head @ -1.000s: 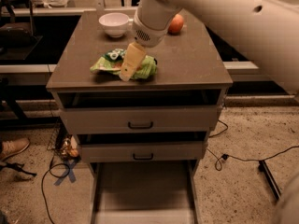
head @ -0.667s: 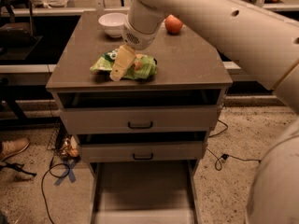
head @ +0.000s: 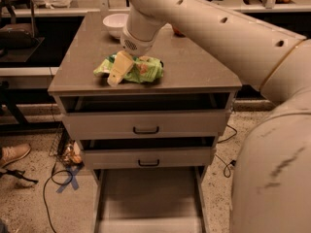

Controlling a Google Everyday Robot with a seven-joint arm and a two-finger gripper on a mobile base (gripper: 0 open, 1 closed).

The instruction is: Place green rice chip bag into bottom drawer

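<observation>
So the gripper (head: pixel 118 72) is down on the cabinet top (head: pixel 199 69), toward the front-left, with its pale yellowish end lying across the left part of the green rice chip bag (head: pixel 143 69). It's not clamped on the bag, but we honestly can't tell how far open it is, since the wrist blocks that bit. The big cream arm (head: pixel 209 30) comes in from the upper right.

Containers next. The bag is on top of the cabinet, not in any drawer. The bottom drawer (head: pixel 146 193) is pulled way out toward us, and what we see of it is flat grey floor between pale side rails. The two drawers above, top drawer (head: pixel 146 123) and middle drawer (head: pixel 148 155), each have a black handle and a dark gap over the front; we can't see inside either one. A white bowl (head: pixel 113 23) sits at the back of the top, behind the gripper, and its contents aren't visible from here.

The bag itself is crinkly, bright green, lying flat-ish, with orange patches near the middle.
</observation>
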